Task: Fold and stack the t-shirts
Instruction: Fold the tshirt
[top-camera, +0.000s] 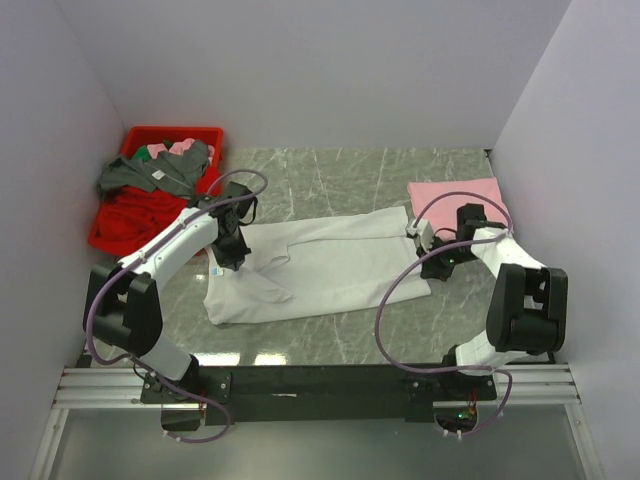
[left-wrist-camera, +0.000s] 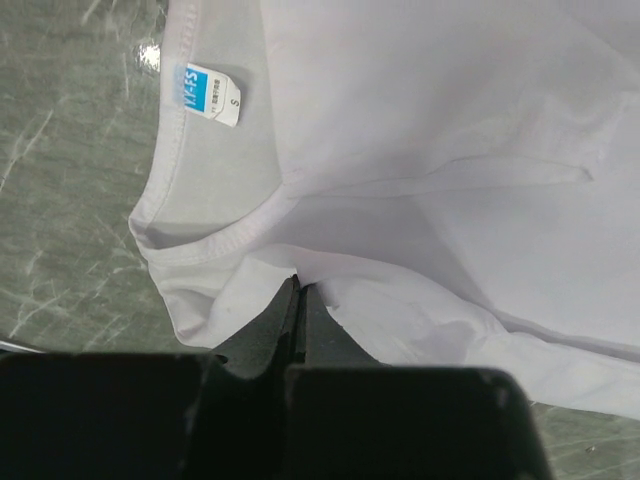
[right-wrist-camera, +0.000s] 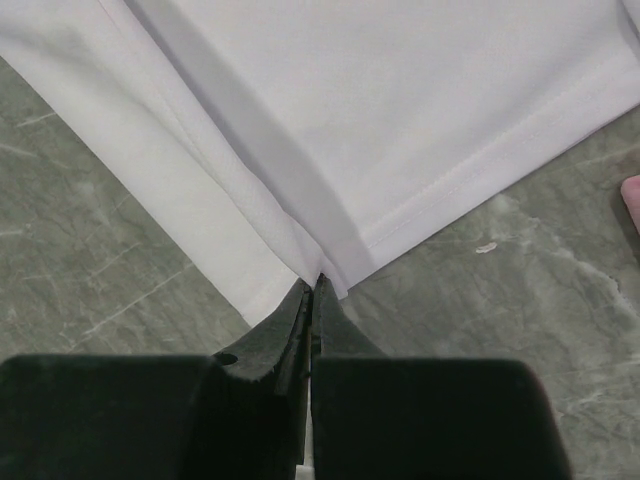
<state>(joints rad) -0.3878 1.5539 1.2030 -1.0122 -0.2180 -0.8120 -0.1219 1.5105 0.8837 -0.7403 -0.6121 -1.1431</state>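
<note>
The white t-shirt (top-camera: 320, 265) lies in the middle of the marbled table (top-camera: 330, 170). Its long axis runs left to right, with the right end a little farther away. The collar points left and the hem points right. The left gripper (left-wrist-camera: 300, 292) has its jaws pressed together on a pinch of cloth just beside the neckline, and the bluish neck label (left-wrist-camera: 208, 92) shows inside the collar (size S). The right gripper (right-wrist-camera: 314, 285) is likewise clamped tight on a corner of the hem. Just beyond the hem end, at the far right, the pink t-shirt (top-camera: 455, 192) lies flat. At the far left corner a red bin (top-camera: 170, 135) holds a heap of clothes (top-camera: 150, 175), spilling over its rim close to the left arm.
</note>
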